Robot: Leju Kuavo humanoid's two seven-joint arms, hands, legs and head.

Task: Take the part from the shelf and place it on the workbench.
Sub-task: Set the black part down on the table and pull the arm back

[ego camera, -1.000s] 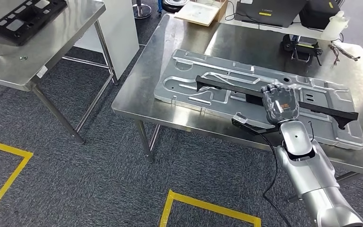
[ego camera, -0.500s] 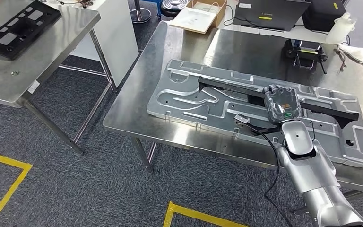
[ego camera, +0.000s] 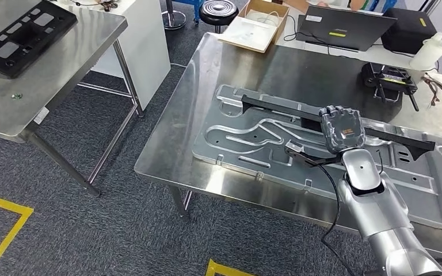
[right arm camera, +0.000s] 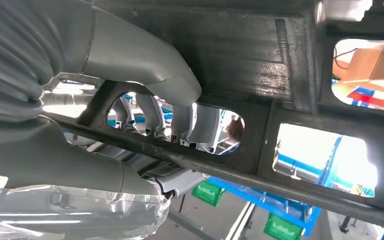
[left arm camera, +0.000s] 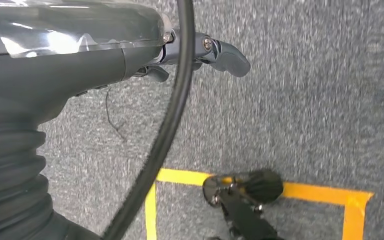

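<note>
A long black plastic part (ego camera: 276,107) with cut-out openings is held up above a large pressed silver metal panel (ego camera: 247,135) on the steel workbench (ego camera: 170,146). My right hand (ego camera: 341,129) grips this part near its middle, palm down. In the right wrist view the fingers (right arm camera: 180,117) hook through an opening of the black part (right arm camera: 290,55). The part does not rest on the panel. My left hand (left arm camera: 80,55) hangs over grey carpet with its thumb (left arm camera: 225,52) sticking out and nothing in it.
A second steel table (ego camera: 52,80) at the left carries a black panel (ego camera: 20,34). Behind the workbench are a cardboard box (ego camera: 254,17), a laptop (ego camera: 345,26), a black case (ego camera: 406,24), a controller (ego camera: 388,77) and a stool (ego camera: 218,8). Yellow tape (ego camera: 3,210) marks the carpet.
The whole picture has shifted, so the camera moved. My right hand keeps its hold on the black part over the metal panel.
</note>
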